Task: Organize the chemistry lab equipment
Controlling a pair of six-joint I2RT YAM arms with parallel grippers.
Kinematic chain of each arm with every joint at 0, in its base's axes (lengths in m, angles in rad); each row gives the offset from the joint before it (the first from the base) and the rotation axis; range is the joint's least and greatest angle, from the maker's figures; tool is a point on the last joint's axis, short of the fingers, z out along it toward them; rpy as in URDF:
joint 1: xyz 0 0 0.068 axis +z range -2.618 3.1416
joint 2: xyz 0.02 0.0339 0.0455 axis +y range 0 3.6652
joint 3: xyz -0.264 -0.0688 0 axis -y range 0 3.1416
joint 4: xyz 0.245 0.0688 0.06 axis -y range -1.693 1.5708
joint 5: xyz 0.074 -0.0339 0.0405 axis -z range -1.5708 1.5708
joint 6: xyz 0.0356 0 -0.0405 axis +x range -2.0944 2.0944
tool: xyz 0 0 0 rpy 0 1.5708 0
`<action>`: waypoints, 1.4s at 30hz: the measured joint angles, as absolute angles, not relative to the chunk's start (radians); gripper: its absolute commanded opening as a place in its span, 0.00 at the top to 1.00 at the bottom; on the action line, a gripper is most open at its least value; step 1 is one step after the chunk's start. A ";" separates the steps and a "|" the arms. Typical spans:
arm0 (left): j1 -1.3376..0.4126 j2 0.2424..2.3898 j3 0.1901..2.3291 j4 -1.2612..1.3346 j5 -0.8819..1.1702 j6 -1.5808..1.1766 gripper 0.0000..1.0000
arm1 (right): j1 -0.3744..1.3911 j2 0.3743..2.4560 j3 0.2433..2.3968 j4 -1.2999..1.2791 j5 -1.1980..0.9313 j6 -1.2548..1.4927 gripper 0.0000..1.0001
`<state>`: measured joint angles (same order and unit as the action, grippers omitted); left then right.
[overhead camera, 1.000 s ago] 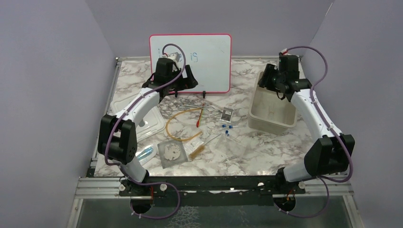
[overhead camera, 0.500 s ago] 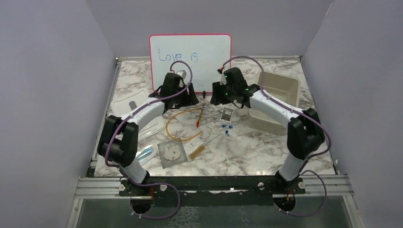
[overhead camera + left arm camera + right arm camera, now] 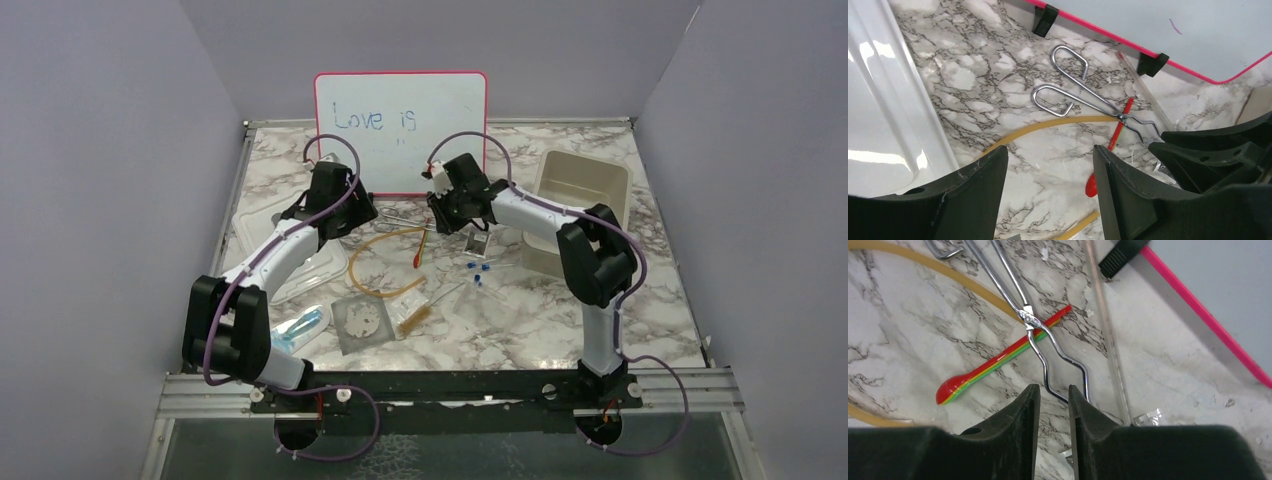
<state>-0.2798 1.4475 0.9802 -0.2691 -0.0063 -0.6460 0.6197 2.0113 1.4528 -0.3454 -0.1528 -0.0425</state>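
Lying w/ tips just at R claw (image 3: pixel 1052 390): wire tongs (image 3: pixel 1028 318).

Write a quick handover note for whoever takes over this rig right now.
Left hand open, above the amber tubing near the wire tongs.
Right hand barely open, holding nothing, over the tongs' tips beside the red striped stick.
Loose on the marble: gauze mat, brush, blue-capped pieces, clear packet.
Done: nothing visibly sorted into the beige bin.
Left: all of it, tongs probably first.
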 measured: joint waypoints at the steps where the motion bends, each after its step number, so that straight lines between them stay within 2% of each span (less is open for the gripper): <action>1: -0.273 1.448 0.976 -0.274 -0.008 -0.653 0.34 | 0.620 2.016 1.461 -0.346 -0.163 -0.067 0.70; 4: -0.266 1.448 0.969 -0.282 -0.008 -0.666 0.34 | 0.620 2.030 1.483 -0.346 -0.199 -0.122 0.73; 17: -0.261 1.448 0.969 -0.280 0.004 -0.681 0.34 | 0.630 2.108 1.503 -0.353 -0.245 -0.198 0.73; 21: -0.259 1.448 0.969 -0.279 0.011 -0.684 0.33 | 0.636 2.108 1.503 -0.351 -0.234 -0.220 0.87; 26: -0.252 1.448 0.969 -0.279 0.014 -0.695 0.31 | 0.645 2.108 1.501 -0.350 -0.238 -0.244 0.97; 32: -0.244 1.448 0.969 -0.278 0.020 -0.714 0.25 | 0.647 2.082 1.468 -0.352 -0.272 -0.256 0.99; 37: -0.241 1.447 0.968 -0.276 0.049 -0.736 0.12 | 0.647 2.009 1.414 -0.353 -0.302 -0.236 0.99; 42: -0.237 1.425 0.962 -0.255 0.109 -0.787 0.05 | 0.648 1.893 1.365 -0.313 -0.326 -0.167 0.99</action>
